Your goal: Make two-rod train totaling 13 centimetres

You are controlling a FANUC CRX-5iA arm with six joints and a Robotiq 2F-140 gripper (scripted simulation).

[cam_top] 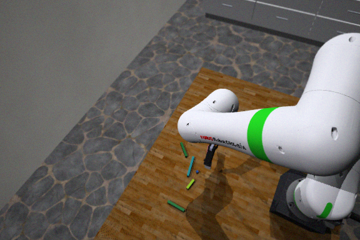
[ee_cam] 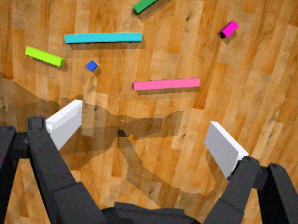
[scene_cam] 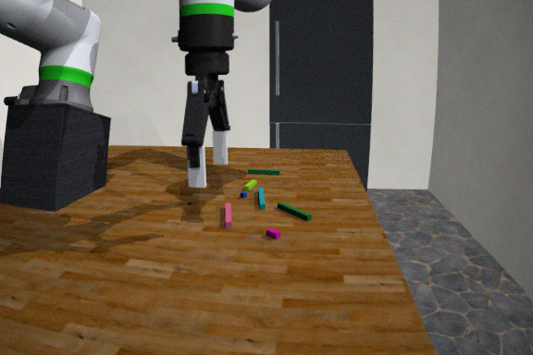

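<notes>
My gripper (scene_cam: 208, 168) (ee_cam: 146, 122) is open and empty, fingers pointing down, low over the wooden table (scene_cam: 139, 302). A pink rod (scene_cam: 228, 214) (ee_cam: 166, 84) lies flat just ahead of the fingers, not between them. Beyond it lie a small blue rod (scene_cam: 243, 194) (ee_cam: 91, 65) (cam_top: 197, 172), a turquoise rod (scene_cam: 262, 198) (ee_cam: 103, 38) (cam_top: 190, 166) and a lime rod (scene_cam: 250, 185) (ee_cam: 44, 56) (cam_top: 190, 184). A magenta rod (scene_cam: 273, 233) (ee_cam: 229, 28) lies apart. One green rod (scene_cam: 294, 211) (cam_top: 184, 149) (ee_cam: 145, 6) lies near the turquoise one, another green rod (scene_cam: 264, 171) (cam_top: 176, 205) farther off. All rods lie apart from each other.
The arm's dark base block (scene_cam: 51, 154) stands at one side of the table. The table's edge (scene_cam: 370, 214) runs close behind the rods, with a stone floor (scene_cam: 463, 279) below. A dark fridge (scene_cam: 321, 48) stands beyond the table.
</notes>
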